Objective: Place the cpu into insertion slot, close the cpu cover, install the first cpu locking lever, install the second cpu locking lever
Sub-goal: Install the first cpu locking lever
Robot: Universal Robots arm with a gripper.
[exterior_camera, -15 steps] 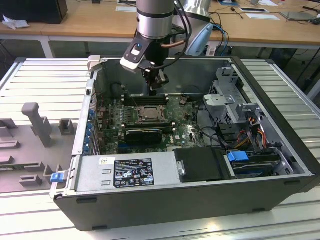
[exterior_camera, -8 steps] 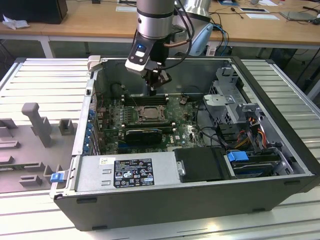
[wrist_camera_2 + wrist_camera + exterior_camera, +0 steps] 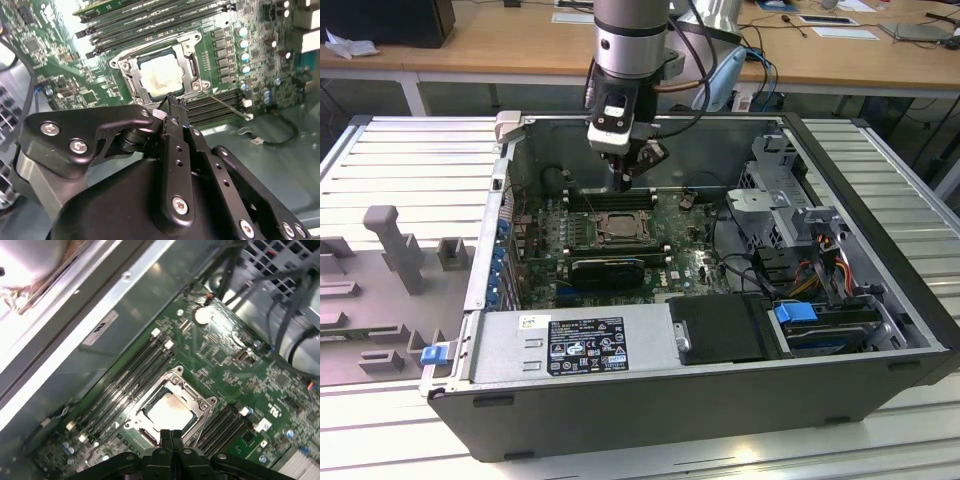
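Note:
The cpu (image 3: 159,77) lies flat in the insertion slot (image 3: 620,228), its pale metal face showing in both wrist views (image 3: 167,412). The cpu cover (image 3: 192,64) lies down over it, and its silver frame (image 3: 196,399) rings the chip. A thin metal locking lever (image 3: 227,105) sticks out sideways from the socket's corner. My gripper (image 3: 625,183) hangs just above the socket's far edge. Its black fingertips (image 3: 172,102) are pressed together with nothing between them, and in the first wrist view the gripper (image 3: 171,436) sits just over the socket's rim.
The green motherboard (image 3: 690,255) lies inside an open computer case (image 3: 720,400). Long black memory slots (image 3: 150,25) flank the socket. A black card (image 3: 608,268) sits in front of it, a drive cage (image 3: 780,200) with cables on the exterior view's right, and a power supply (image 3: 580,345) at the front.

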